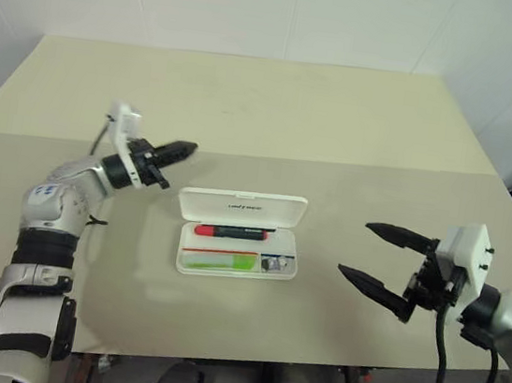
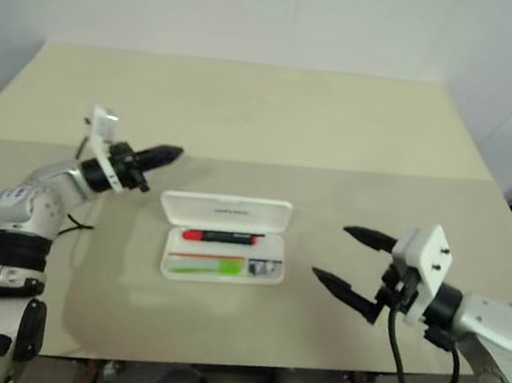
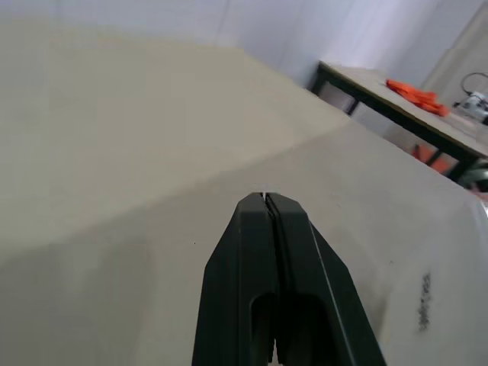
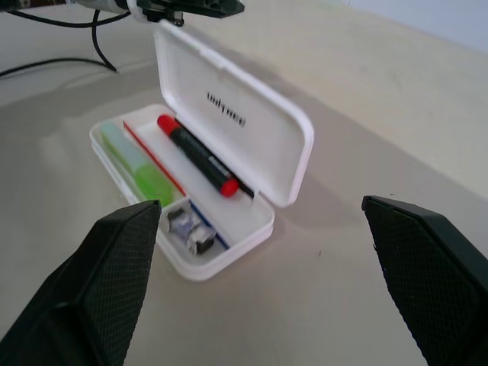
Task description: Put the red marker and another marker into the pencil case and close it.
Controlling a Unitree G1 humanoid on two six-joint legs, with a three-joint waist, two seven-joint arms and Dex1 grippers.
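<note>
- the case (image 1: 239, 235) is seen open on the table (image 1: 248, 106), lid up.
- the red marker (image 1: 229, 231) and highlighter (image 1: 225, 261) are laid inside.
- the left gripper (image 1: 178, 152) is pressed closed, empty, beside the lid.
- the right gripper (image 1: 378, 257) is spread wide, empty.

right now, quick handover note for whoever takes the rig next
Left tool: shut, empty, just behind the upright lid's far left corner.
Right tool: open, empty, off to the right of the pencil case.
Red marker and green highlighter both lie inside the case's tray.
Done: both markers are in.
Left: push the lid down and close the case.
</note>
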